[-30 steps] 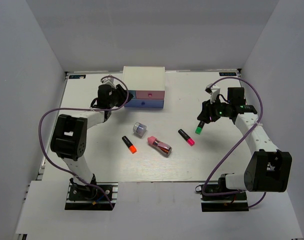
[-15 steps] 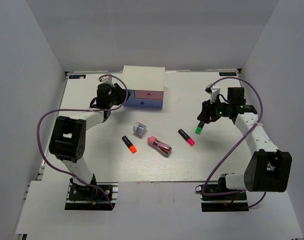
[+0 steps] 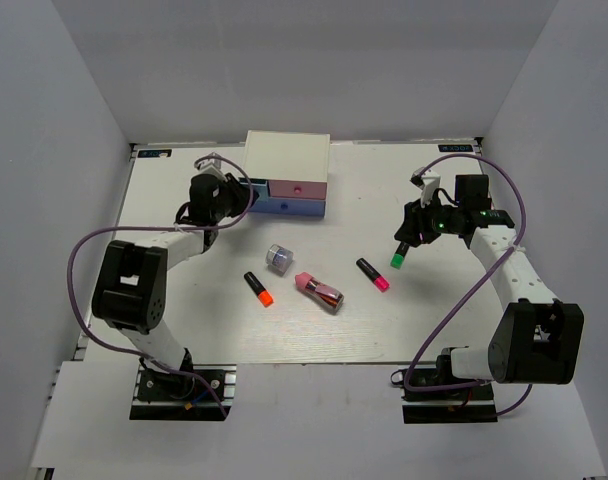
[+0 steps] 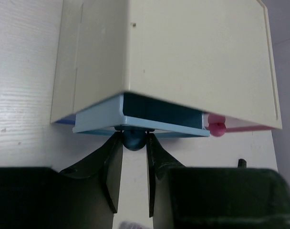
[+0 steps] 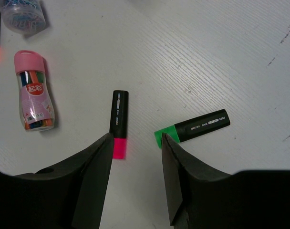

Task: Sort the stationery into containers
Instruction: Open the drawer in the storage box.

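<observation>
The white cabinet (image 3: 288,158) stands at the back centre. My left gripper (image 4: 133,139) is shut on the dark knob (image 4: 133,138) of the light blue drawer (image 4: 140,125), which stands slightly out of the cabinet (image 4: 192,52). The pink drawer (image 3: 302,187) and darker blue drawer (image 3: 292,207) are shut. My right gripper (image 5: 137,138) is open and empty above the table, between the green-ended marker (image 5: 195,128) and the magenta-ended marker (image 5: 119,123). The orange-ended marker (image 3: 259,289), the clear-purple round piece (image 3: 278,258) and the pink-capped tube (image 3: 319,289) lie mid-table.
Grey walls enclose the white table (image 3: 184,300) on three sides. The left arm's purple cable (image 3: 84,250) loops at the left, and the right arm's cable (image 3: 484,280) loops at the right.
My left gripper has moved a little to the left with the knob in it, and the light blue drawer has slid slightly out. The right arm has not moved.
</observation>
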You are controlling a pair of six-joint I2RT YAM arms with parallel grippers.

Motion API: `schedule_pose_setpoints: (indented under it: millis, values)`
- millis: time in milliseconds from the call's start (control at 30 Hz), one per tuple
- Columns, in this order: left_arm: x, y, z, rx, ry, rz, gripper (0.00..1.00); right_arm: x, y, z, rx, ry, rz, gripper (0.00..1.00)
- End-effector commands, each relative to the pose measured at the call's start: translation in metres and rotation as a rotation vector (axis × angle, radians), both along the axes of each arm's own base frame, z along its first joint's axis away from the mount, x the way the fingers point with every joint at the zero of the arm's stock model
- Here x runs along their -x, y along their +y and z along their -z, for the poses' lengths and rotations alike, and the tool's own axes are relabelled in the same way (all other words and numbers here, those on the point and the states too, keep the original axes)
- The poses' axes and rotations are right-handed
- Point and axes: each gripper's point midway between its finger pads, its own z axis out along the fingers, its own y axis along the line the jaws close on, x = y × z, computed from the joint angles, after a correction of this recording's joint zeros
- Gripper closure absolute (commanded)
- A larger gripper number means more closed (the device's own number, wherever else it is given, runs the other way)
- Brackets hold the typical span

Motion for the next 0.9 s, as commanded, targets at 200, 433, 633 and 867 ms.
schedule_pose_setpoints:
  millis: [200,433,633,867]
  values:
    - [0.059,-0.008,-0.005,-0.011,0.004,0.115,0.88,-0.003,0.006,-0.011,-0.03,-0.036,-0.027,0.48]
    - [0.098,-0.004,0.013,-0.031,0.046,0.143,0.88,-0.003,0.01,-0.012,-0.043,-0.03,-0.042,0.48]
    - [0.102,0.002,0.012,-0.052,0.048,0.119,0.35,0.005,0.021,-0.021,-0.077,-0.049,-0.128,0.39]
    - [0.095,0.004,-0.011,-0.089,-0.005,0.123,0.2,0.029,0.042,-0.026,-0.084,-0.108,-0.343,0.22]
